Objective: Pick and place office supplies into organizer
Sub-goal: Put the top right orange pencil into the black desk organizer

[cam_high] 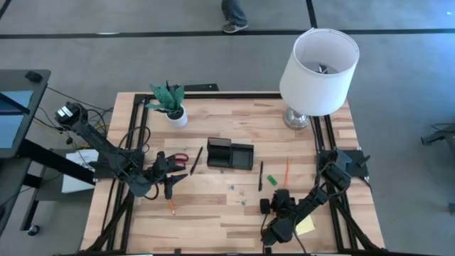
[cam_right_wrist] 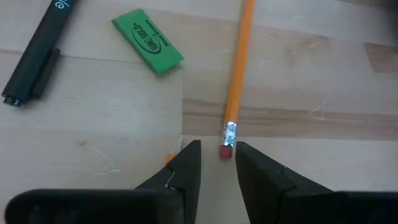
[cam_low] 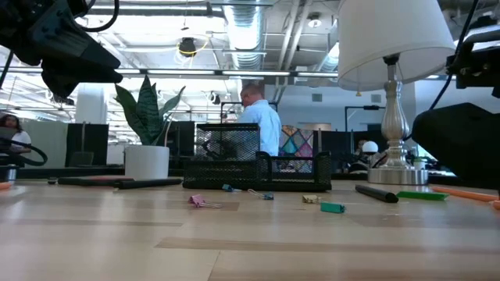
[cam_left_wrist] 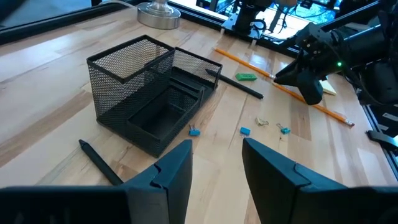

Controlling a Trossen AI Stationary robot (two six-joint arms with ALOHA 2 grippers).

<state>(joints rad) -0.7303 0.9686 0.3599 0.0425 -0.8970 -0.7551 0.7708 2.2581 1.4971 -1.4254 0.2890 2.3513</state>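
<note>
- Right tool sits low over the table with its fingers set narrow, nothing held, and the pink eraser tip of a thin orange pencil right at the gap between them. Grabbing a pencil by its very end looks sketchy to me: it could pivot, tip down or roll out once lifted.
- Just beyond that, a small green rectangular eraser block and a black pen lie near the pencil. A sloppy sweep could knock either one further off.
- A yellow sticky-note pad sits beside the right arm near the table's front edge, so the arm could shove it off if it swings back.
- Left tool hovers with its fingers spread fairly wide and empty, facing the black wire-mesh organizer tray. Another black pen lies on the light wooden table next to it.
- Tiny blue clips are scattered in front of the organizer; they look fiddly and easy to flick away.
- Red-handled scissors lie close by the left tool.
- Organizer sits mid-table, looks empty, so I'd say the job is barely started. It looks light, so a bump could slide it.
</note>
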